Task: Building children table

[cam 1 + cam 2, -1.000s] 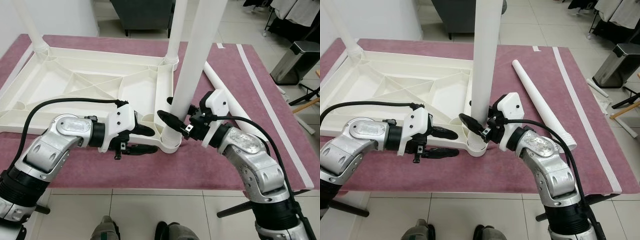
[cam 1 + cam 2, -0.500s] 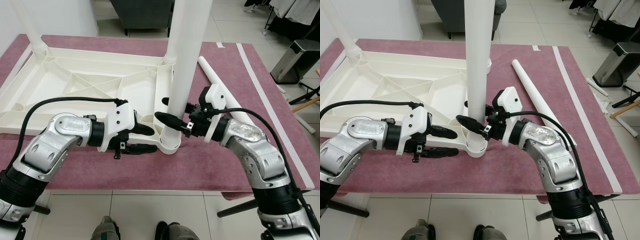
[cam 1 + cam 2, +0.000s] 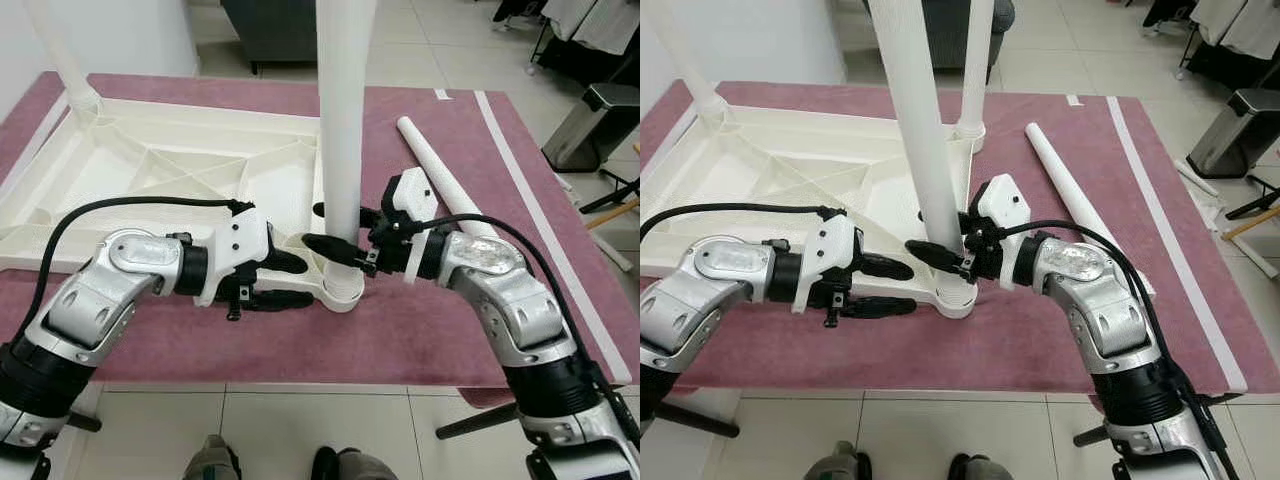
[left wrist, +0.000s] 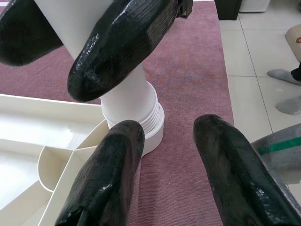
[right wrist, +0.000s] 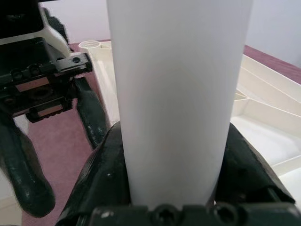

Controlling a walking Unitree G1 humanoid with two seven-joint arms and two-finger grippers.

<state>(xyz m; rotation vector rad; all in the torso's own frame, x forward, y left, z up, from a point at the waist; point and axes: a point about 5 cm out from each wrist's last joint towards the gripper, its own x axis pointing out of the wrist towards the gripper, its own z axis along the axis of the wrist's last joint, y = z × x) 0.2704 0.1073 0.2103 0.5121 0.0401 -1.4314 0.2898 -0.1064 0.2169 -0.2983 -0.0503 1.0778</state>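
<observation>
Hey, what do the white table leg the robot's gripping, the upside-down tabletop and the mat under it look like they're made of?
The table leg looks like smooth matte white plastic: a uniform tube with a ribbed, threaded base. The tabletop appears to be moulded off-white plastic, judging by its ribbed underside. The mat looks like dull maroon low-pile fabric or carpet with a fine woven texture; the exact fibre can't be told.

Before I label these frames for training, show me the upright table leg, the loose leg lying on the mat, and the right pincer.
upright table leg (image 3: 341, 130), left eye view, mid shaft
loose leg (image 3: 440, 187), left eye view, shaft
right pincer (image 3: 335, 232), left eye view, between fingertips
</observation>
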